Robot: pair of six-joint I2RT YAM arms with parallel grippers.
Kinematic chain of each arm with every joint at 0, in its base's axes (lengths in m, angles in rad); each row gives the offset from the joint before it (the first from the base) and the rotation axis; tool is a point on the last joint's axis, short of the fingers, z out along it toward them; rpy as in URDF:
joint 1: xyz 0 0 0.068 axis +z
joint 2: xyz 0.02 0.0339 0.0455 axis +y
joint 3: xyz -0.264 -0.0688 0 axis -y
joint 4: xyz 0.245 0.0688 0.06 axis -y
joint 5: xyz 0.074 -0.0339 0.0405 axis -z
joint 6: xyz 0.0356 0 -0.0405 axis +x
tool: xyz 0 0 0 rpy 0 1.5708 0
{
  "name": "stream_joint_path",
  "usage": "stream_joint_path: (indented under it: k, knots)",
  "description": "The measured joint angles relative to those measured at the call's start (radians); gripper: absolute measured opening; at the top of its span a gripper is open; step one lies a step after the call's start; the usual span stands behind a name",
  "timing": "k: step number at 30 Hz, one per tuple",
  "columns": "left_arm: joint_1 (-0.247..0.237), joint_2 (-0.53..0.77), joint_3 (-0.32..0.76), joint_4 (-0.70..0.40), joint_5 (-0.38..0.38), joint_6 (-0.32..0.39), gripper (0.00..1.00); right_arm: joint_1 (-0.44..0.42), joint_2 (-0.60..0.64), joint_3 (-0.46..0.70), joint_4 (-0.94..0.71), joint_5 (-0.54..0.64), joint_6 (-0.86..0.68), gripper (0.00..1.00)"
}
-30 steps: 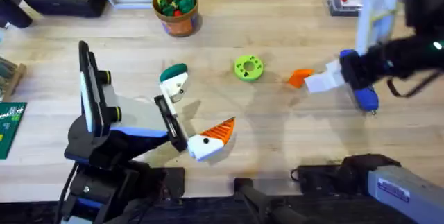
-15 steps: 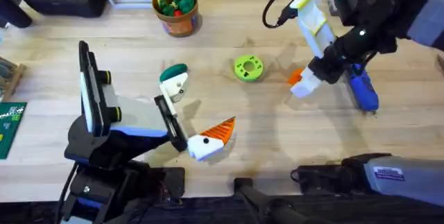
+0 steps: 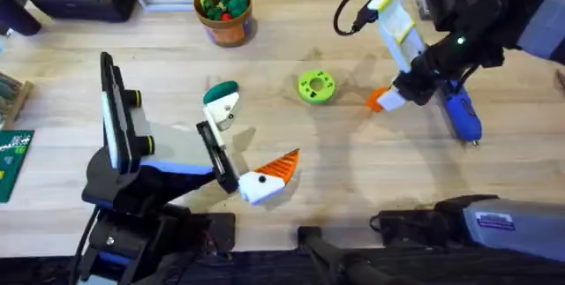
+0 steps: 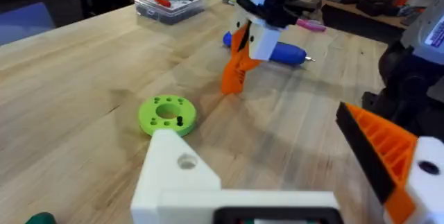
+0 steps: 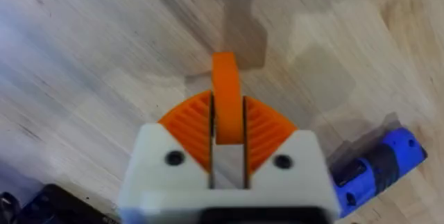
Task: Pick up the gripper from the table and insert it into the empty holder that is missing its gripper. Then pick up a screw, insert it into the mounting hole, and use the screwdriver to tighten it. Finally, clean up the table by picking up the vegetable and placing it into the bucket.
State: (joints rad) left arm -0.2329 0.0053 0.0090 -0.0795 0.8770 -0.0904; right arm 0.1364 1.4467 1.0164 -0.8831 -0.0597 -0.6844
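Observation:
The gripper, a small orange ribbed wedge, hangs low over the table right of centre, pinched between the orange pads of my right gripper. From the left wrist view this wedge points down at the wood. My left gripper stands open: one finger is the bare white holder, the other bears an orange wedge. The dark teal vegetable lies right beside the holder. The blue screwdriver lies just right of my right gripper. The bucket stands at the back.
A lime-green disc with holes lies between the two grippers. A clear box holding a red item sits at the far right, behind the right arm. Black cases and papers line the back left edge.
The right arm has come down and turned, now reaching down from the back instead of from the right, with the orange wedge now in its fingers. The left arm has not moved.

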Motion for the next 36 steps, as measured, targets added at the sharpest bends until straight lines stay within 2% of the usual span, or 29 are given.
stream_joint_path:
  k: [2, 3, 4, 12, 20, 25, 30, 36]
  knots:
    - [0.0, 0.0, 0.0, 0.0, 0.0, 0.0, 0.987, 0.0, 0.0, 0.0, 0.001, -0.001, -0.003, 0.079]
    - [0.0, 0.0, 0.0, 0.0, 0.0, 0.0, 0.987, 0.0, 0.0, 0.0, 0.002, -0.002, 0.0, 0.025]
    - [0.0, 0.0, 0.0, 0.0, 0.0, 0.0, 0.987, 0.0, 0.0, 0.0, 0.002, -0.002, 0.0, 0.013]
    - [0.0, 0.0, 0.0, 0.0, 0.002, 0.0, 0.986, 0.0, -0.044, 0.0, -0.014, -0.001, 0.059, 0.011]
    - [0.0, 0.0, 0.0, 0.0, 0.002, 0.0, 0.986, 0.0, -0.339, 0.0, -0.02, -0.017, 0.205, 0.009]
    - [0.0, 0.0, 0.0, 0.0, 0.002, 0.0, 0.986, 0.0, -0.506, -0.02, 0.024, -0.143, 0.33, 0.009]
    - [0.0, 0.0, 0.0, 0.0, 0.002, 0.0, 0.986, 0.0, -0.581, -0.157, 0.234, -0.351, 0.569, 0.009]
    - [0.0, 0.0, 0.0, 0.0, 0.002, 0.0, 0.986, 0.0, -0.512, -0.323, 0.443, -0.504, 1.008, 0.009]
